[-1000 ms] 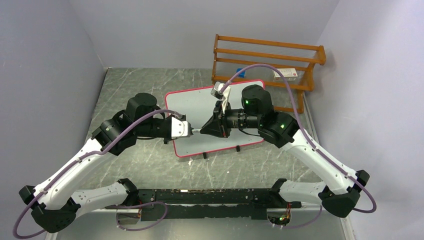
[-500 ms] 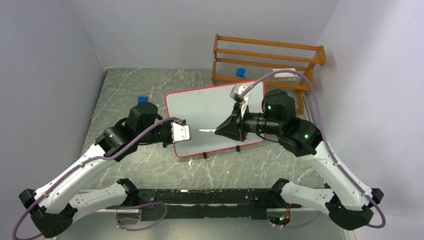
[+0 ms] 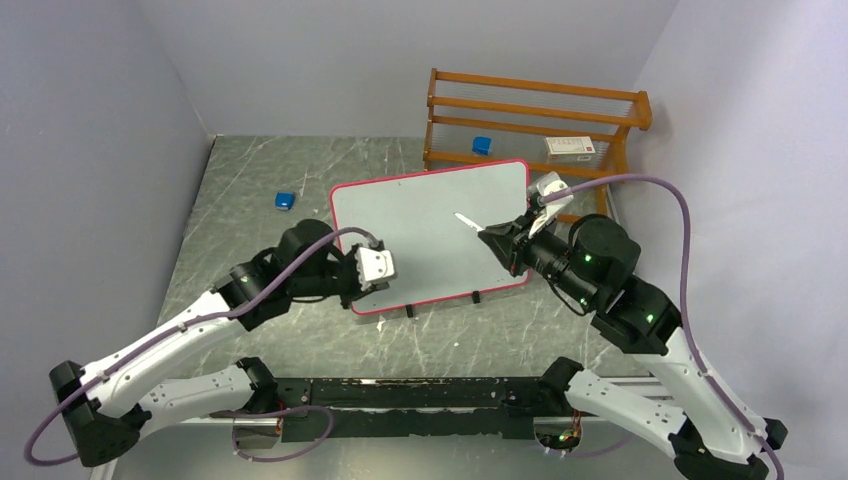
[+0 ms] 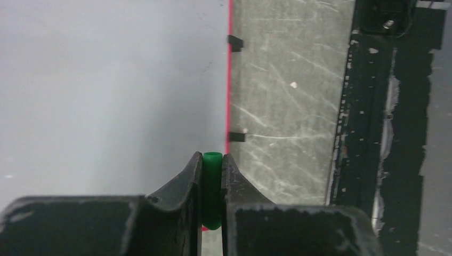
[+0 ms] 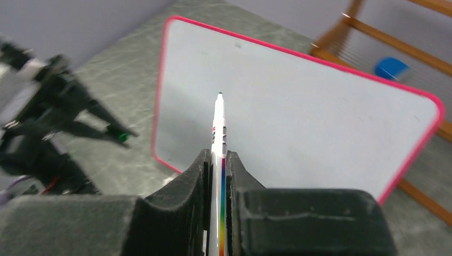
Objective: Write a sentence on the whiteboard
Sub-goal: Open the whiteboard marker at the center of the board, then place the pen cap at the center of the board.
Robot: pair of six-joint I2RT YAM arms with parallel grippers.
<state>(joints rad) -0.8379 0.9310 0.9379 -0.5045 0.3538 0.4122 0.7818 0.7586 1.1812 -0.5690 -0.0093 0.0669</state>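
**Top view.** The large white rectangular whiteboard (image 3: 420, 225), with rounded corners and a thin pink-red rim, is lying on the grey marbled table (image 3: 260, 170), just in front of the orange wooden rack (image 3: 530, 120). Its face is showing plain white. The left gripper (image 3: 385, 268) is hovering over the board's near-left corner. The right gripper (image 3: 497, 238) is clenching a slim white marker (image 3: 468, 221), which is pointing out over the board's right half.

**Left wrist view.** The left gripper (image 4: 212, 160) is pinching a small green plastic cap (image 4: 212, 184) above the whiteboard's (image 4: 106, 80) red edge. Small black feet (image 4: 235, 42) are jutting from that edge onto the table.

**Right wrist view.** The right gripper (image 5: 216, 160) is gripping the marker (image 5: 218, 128), whose dark tip is aiming at the whiteboard (image 5: 320, 122). The tip is not touching the surface.
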